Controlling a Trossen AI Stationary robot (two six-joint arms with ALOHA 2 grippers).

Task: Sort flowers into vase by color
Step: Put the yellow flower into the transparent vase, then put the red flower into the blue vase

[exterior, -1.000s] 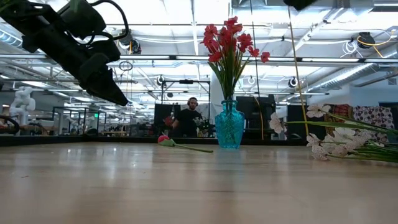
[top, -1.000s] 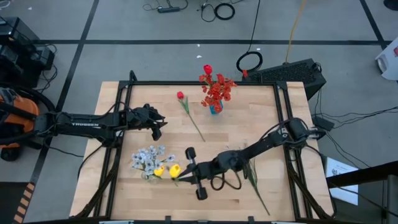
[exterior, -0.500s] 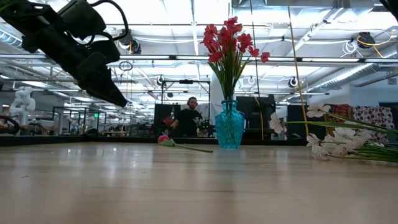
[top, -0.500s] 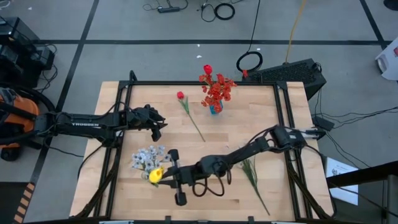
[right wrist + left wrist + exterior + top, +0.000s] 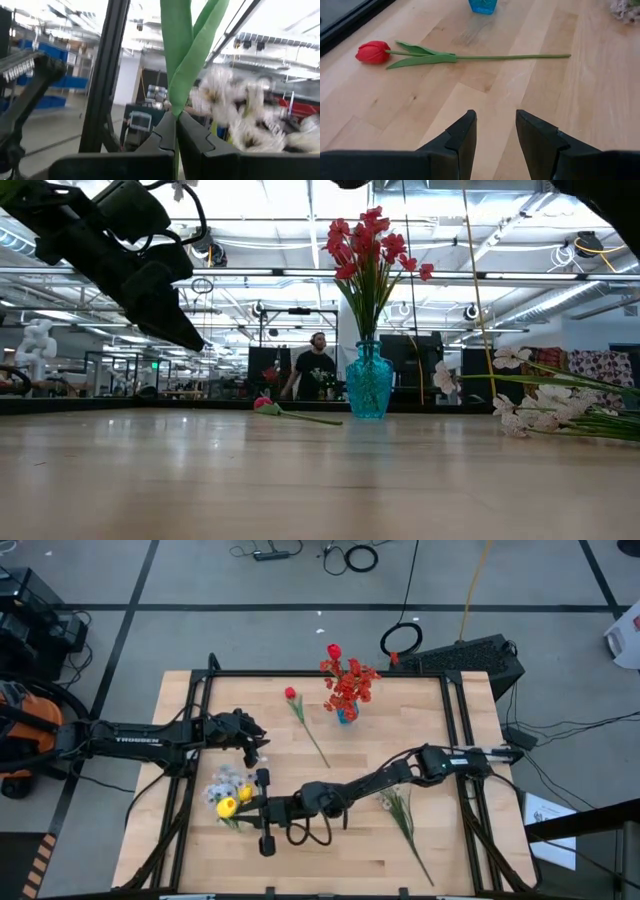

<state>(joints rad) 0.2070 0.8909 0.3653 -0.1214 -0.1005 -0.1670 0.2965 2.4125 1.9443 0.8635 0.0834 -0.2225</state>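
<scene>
Yellow flower (image 5: pixel 227 805), near the table's (image 5: pixel 430 840) front-left corner beside the white blossoms (image 5: pixel 222 783), is clamped by its stem in the right gripper (image 5: pixel 262 812); carry it upright, avoiding the parted left gripper (image 5: pixel 256 749).

The clear vase by the pale blossoms (image 5: pixel 225 785) is too faint to make out. The teal vase (image 5: pixel 483 5) is in full view.

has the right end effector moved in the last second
Yes. In the high view the right end effector, shut on a yellow flower, has travelled left, away from the teal vase, toward the table's left edge.
</scene>
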